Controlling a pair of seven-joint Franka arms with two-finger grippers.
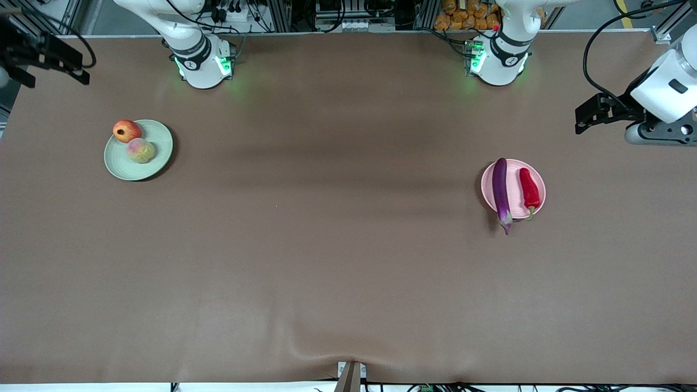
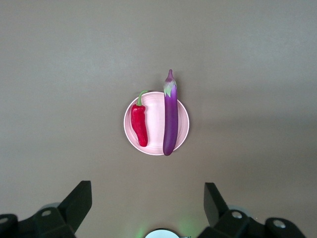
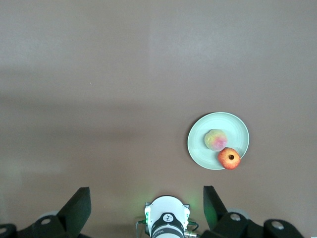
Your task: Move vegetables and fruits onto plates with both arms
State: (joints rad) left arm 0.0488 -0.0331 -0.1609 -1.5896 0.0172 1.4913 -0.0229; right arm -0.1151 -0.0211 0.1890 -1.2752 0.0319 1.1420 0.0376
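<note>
Both arms are raised and largely cut off by the frame; the left gripper (image 1: 585, 117) shows at the front view's 3 o'clock edge, over the left arm's end of the table, and the right gripper (image 1: 46, 54) only as dark hardware at 10 o'clock, over the right arm's end; the left arm waits while the right arm moves. In each wrist view only the two finger (image 2: 79, 201) tips (image 3: 79, 203) enter the frame, set wide apart with nothing between them; the rest of each gripper is out of view.

Pale green plate (image 1: 158, 155), toward the right arm's end: carries the red apple (image 1: 127, 131) at its 11 o'clock rim, dark calyx pit facing up, and the peach (image 1: 140, 150) near the centre, just beside the apple; whether the two touch cannot be told.

Pale pink plate (image 1: 514, 182), toward the left arm's end: carries the purple eggplant (image 1: 501, 193) and the red chili pepper (image 1: 529, 189), lying side by side, apart; the eggplant's stem end overhangs the rim at 6 o'clock in the front view, nearer the front camera; the chili's green stem just crosses the same rim.

Brown table cover (image 1: 337, 245): a raised crease at the 6 o'clock edge.
</note>
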